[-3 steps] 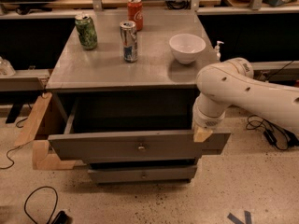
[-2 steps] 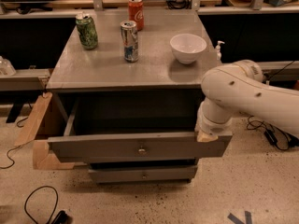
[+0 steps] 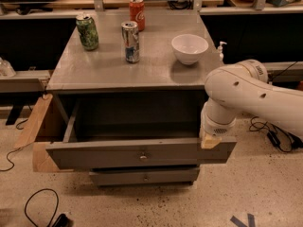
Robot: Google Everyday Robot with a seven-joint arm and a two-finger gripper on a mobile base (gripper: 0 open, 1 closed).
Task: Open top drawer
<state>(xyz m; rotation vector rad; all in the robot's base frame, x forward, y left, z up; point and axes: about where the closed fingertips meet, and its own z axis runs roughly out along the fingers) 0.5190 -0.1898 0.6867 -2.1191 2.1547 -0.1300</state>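
Note:
The top drawer [image 3: 109,153] stands pulled out from under the grey table top, and its deep grey box is open to view. Its flat grey front carries a small round metal knob [image 3: 143,157]. My gripper [image 3: 209,141] hangs from the white arm [image 3: 246,91] at the right end of the drawer front, right at its top edge. A narrower grey drawer [image 3: 144,176] sits below, only slightly out.
On the grey table top [image 3: 104,70] stand a green can [image 3: 87,32], a silver-blue can [image 3: 131,41], a red can [image 3: 137,14] and a white bowl [image 3: 189,48]. Cardboard [image 3: 35,126] leans at the left. Cables [image 3: 40,205] lie on the floor.
The drawer front has come a little further out toward the camera, and my gripper and arm have moved with it, slightly right and forward.

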